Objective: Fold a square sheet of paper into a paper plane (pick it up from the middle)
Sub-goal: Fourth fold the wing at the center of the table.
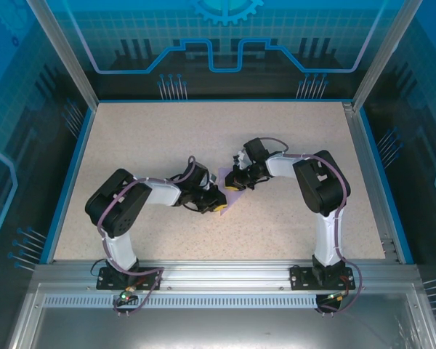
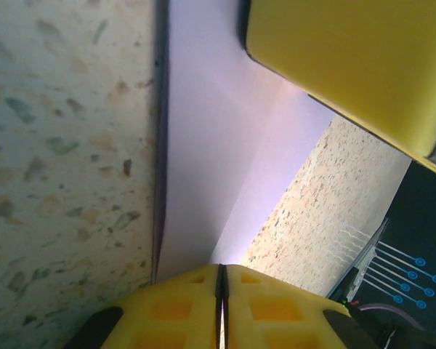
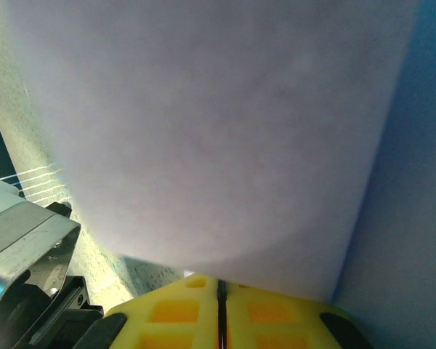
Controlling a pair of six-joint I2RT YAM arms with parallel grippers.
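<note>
Where the work sits: a speckled beige bench (image 1: 131, 138) with a blue edge strip, inside a blue-lit enclosure (image 1: 29, 116) whose walls carry circuit-style line graphics.
Near edge: a slotted aluminium rail (image 1: 218, 280) holds both arm bases, and cables loop out below each base.
Frame: aluminium posts rise at the bench's far corners.
Left arm (image 1: 120, 211): base at lower left, elbow bent outward, forearm reaching right toward the bench's middle.
Right arm (image 1: 321, 189): base at lower right, upper link upright, forearm reaching left to meet the other arm.
Left claw (image 1: 216, 199): low over the bench's middle, tip to tip with its partner. In its wrist view the yellow jaws are pressed together (image 2: 220, 270), pressing on an edge of the paper.
Right claw (image 1: 234, 183): just beyond and right of the left one. In its wrist view the jaws are likewise pressed together (image 3: 221, 283), nipping the paper's lower edge.
Lavender paper sheet (image 1: 226, 208): between the two claws at mid-bench and gripped by the right one. The left wrist view shows it with a crease (image 2: 218, 160), one side edge-on against the speckled surface. In the right wrist view (image 3: 218, 131) it stands as a broad pale sheet close to the lens.
Right claw's finger (image 2: 349, 65): a yellow block over the paper's upper corner in the left wrist view.
</note>
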